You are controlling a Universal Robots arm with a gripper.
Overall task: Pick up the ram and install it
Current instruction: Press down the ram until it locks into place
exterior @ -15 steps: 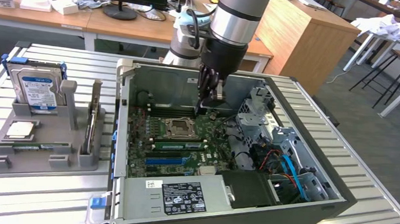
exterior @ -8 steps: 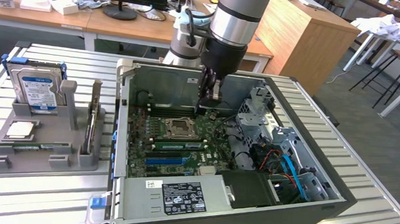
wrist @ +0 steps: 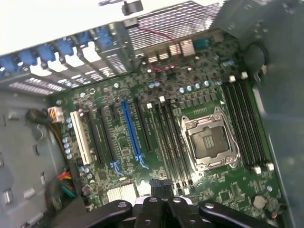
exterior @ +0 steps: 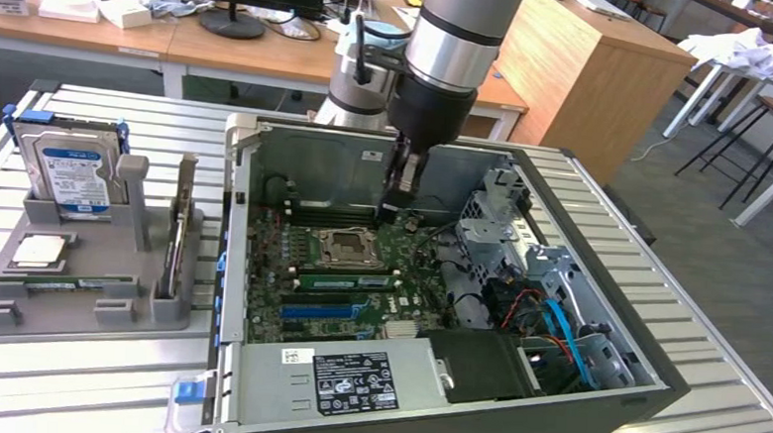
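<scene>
- Case point(exterior: 232, 268), exterior view: one, lying on its side with the top panel off, so it is open from above. Its four walls ring the board. A metal drive cage point(exterior: 500, 217) crowds the exterior view's right.
- Arm point(exterior: 463, 32): one, coming straight down through the open top, apart from the walls.
- Gripper point(exterior: 403, 203): one, fingers closed together with nothing seen gripped between them. It hangs over the board beside the cage.
- Ram point(exterior: 343, 282): one green stick with pale labels, standing in a slot between the socket point(exterior: 345, 246) and the blue slot point(exterior: 315, 312). The gripper is above the stick's end on the exterior view's right. Whether they touch cannot be told.
- Tray point(exterior: 76, 324): one, grey, on the slatted table point(exterior: 87, 389), well apart from the gripper. It holds one hard drive point(exterior: 65, 165) and one second green stick point(exterior: 72, 281) lying low in a groove.
- Wrist view: the closed fingertips point(wrist: 151, 203) sit over the end of the bank of black slots next to the socket. Which slot holds the ram cannot be told.
- Slots in the wrist view: one blue, one white point(wrist: 80, 137), and four black in the bank point(wrist: 247, 123) on the socket's far side.
- Blue tabs point(wrist: 47, 53): a row along the case's rear edge.
</scene>
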